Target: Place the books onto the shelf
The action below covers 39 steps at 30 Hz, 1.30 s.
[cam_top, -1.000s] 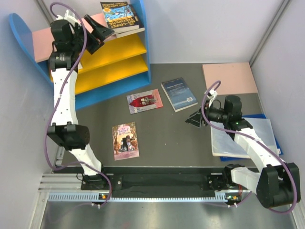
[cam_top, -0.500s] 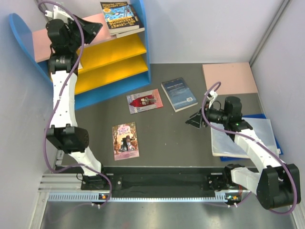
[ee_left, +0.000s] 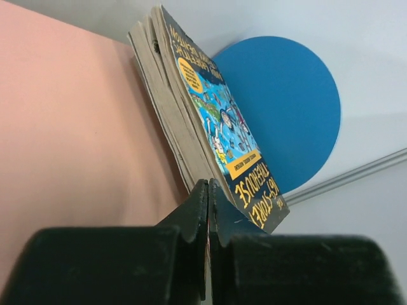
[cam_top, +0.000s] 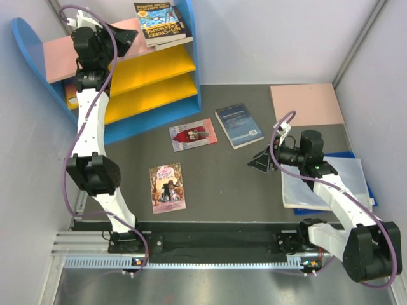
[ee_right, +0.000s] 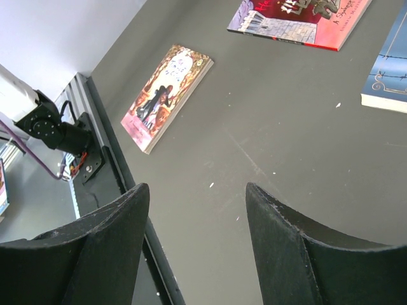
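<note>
The shelf (cam_top: 191, 60) has blue side panels, a pink top board (ee_left: 70, 127) and yellow lower boards. Two of the books lie stacked on the top board, the blue-yellow cartoon book (cam_top: 159, 22) (ee_left: 216, 121) uppermost. My left gripper (cam_top: 129, 35) (ee_left: 208, 185) is shut and empty, its tips at the stack's near edge. On the table lie a red-white book (cam_top: 193, 134) (ee_right: 299, 19), a navy book (cam_top: 238, 125) (ee_right: 388, 70) and a pink-purple book (cam_top: 168, 187) (ee_right: 166, 95). My right gripper (cam_top: 259, 160) (ee_right: 197, 187) hangs open above the table, right of these.
A flat pink board (cam_top: 306, 103) lies at the back right. A large pale blue-white pad (cam_top: 327, 184) sits under my right arm. A black rail (cam_top: 210, 238) runs along the near edge. Walls close in on the left, back and right.
The left gripper's jaws went from open to shut, and it rose and drew back a little over the pink top board. The right arm has not moved.
</note>
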### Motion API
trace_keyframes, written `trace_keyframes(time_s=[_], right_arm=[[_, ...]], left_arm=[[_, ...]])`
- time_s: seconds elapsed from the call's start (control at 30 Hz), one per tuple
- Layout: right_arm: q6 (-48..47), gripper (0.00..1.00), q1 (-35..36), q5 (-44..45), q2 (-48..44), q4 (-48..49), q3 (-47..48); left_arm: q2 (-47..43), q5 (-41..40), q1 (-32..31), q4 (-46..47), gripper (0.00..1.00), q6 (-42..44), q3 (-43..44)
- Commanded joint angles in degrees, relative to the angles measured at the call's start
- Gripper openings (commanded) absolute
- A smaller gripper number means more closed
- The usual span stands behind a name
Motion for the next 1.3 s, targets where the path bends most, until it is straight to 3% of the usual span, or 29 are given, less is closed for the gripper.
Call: trace_keyframes(time_s=[0.0,0.57,0.97,1.07,1.17,1.27], right_arm=[[-0.2,0.62,0.4,-0.8,-1.4,2.3,-0.2],[-0.3,0.62,0.4,-0.5,-2.1,1.5,-0.4],[0.2,0.62,0.5,-0.7,-2.2,2.5,-1.2],[0.3,0.62,0.5,0.2,-2.7,2.2,-0.9],[0.0,0.62,0.5,1.9,-3.6,1.3,-0.5],[0.4,0.61,0.5,3.6,-3.8,0.8,0.5]], left_arm=[[0.1,-0.8,0.3,5.8,0.00,-0.7,1.7],[7.6,1.5,-3.9,8.0,0.00,-3.0,7.7],[7.0,-3.9,-4.1,5.9,0.00,-2.5,7.7],[4.2,-6.6,-4.1,3.0,0.00,-0.3,6.4],[-2.2,-12.7,-4.0,4.3,0.00,2.3,-2.9],[-6.6,-13.9,-3.4,1.6,0.00,5.3,-5.6]])
